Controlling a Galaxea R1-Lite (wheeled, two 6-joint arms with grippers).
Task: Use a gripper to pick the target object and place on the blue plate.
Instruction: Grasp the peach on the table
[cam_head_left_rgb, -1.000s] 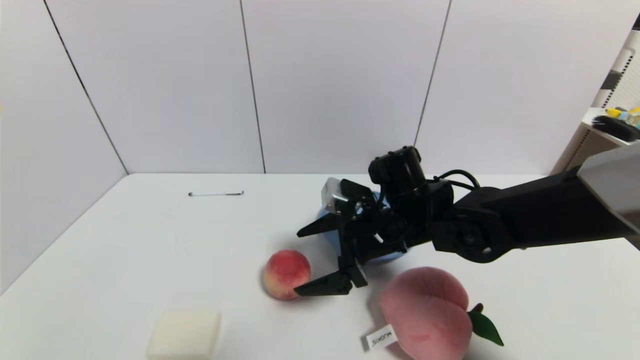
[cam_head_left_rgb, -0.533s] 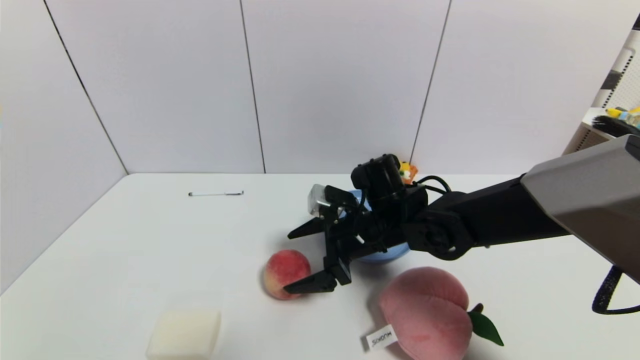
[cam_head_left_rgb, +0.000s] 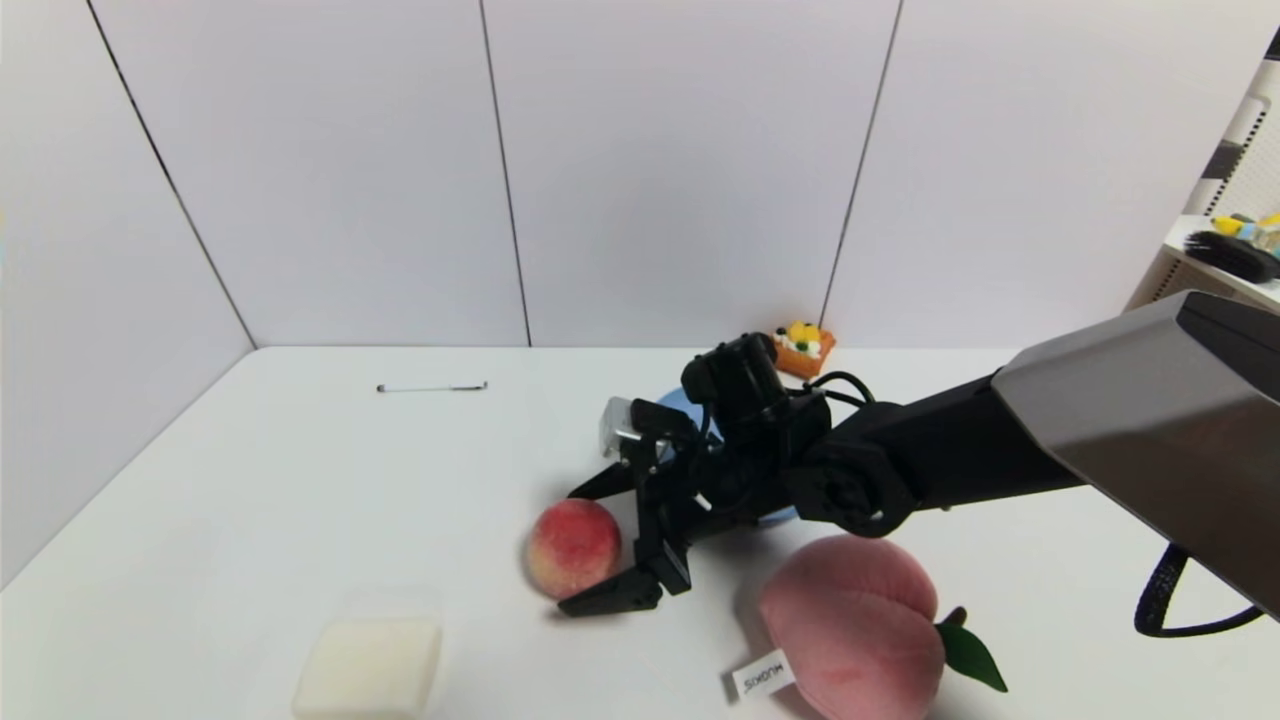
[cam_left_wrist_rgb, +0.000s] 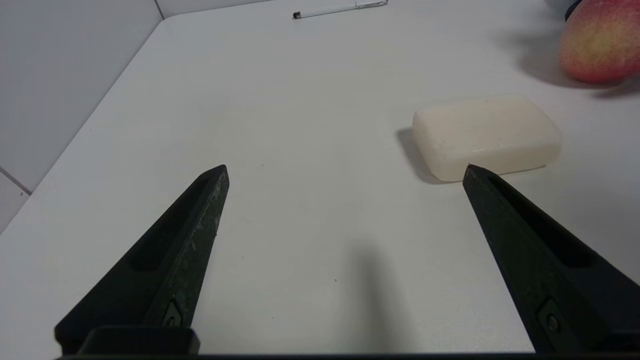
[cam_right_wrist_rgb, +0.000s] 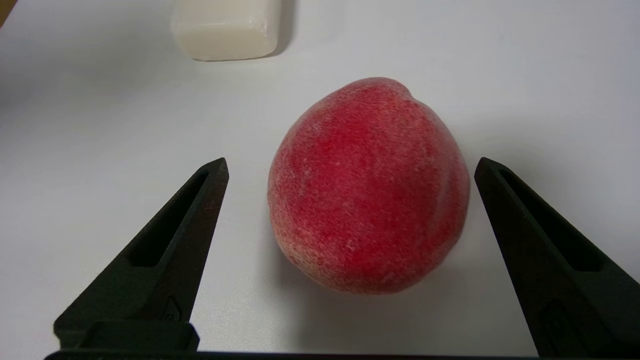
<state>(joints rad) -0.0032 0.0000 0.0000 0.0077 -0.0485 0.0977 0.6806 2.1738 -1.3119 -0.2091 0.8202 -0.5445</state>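
Head view
right gripper (cam_head_left_rgb: 583, 547): centre of the frame, low over the table, fingers spread wide to either side of the small peach, one tip behind it and one in front, neither seen to touch it.
small peach (cam_head_left_rgb: 573, 548): on the table just below centre, red fading to yellow-cream.
blue plate (cam_head_left_rgb: 678, 405): just right of centre, mostly hidden behind the gripper and arm; only slivers of rim show.
plush peach (cam_head_left_rgb: 853, 626): lower right, pink, with a green leaf and a white tag.
white block (cam_head_left_rgb: 369, 667): lower left of centre, near the bottom edge.
pen (cam_head_left_rgb: 431, 387): upper left part of the table, lying flat.
orange toy (cam_head_left_rgb: 802, 348): at the table's far edge, against the wall.
table (cam_head_left_rgb: 300, 480): plain white, matte.
wall (cam_head_left_rgb: 400, 170): pale panels with dark seams behind and to the left.
shelf (cam_head_left_rgb: 1225, 250): upper right edge, holding small items.

Left wrist view
left gripper (cam_left_wrist_rgb: 346, 169): fingers spread, nothing between them, above bare table.
white block (cam_left_wrist_rgb: 487, 136): right of centre, beside one fingertip.
small peach (cam_left_wrist_rgb: 600, 41): upper right corner, partly cut off.
pen (cam_left_wrist_rgb: 340, 8): top edge.

Right wrist view
right gripper (cam_right_wrist_rgb: 351, 162): fingers spread, tips level with the peach's sides, a gap on each side.
small peach (cam_right_wrist_rgb: 367, 185): centre, between the fingers, resting on the table.
white block (cam_right_wrist_rgb: 225, 27): top left of centre, beyond the peach.
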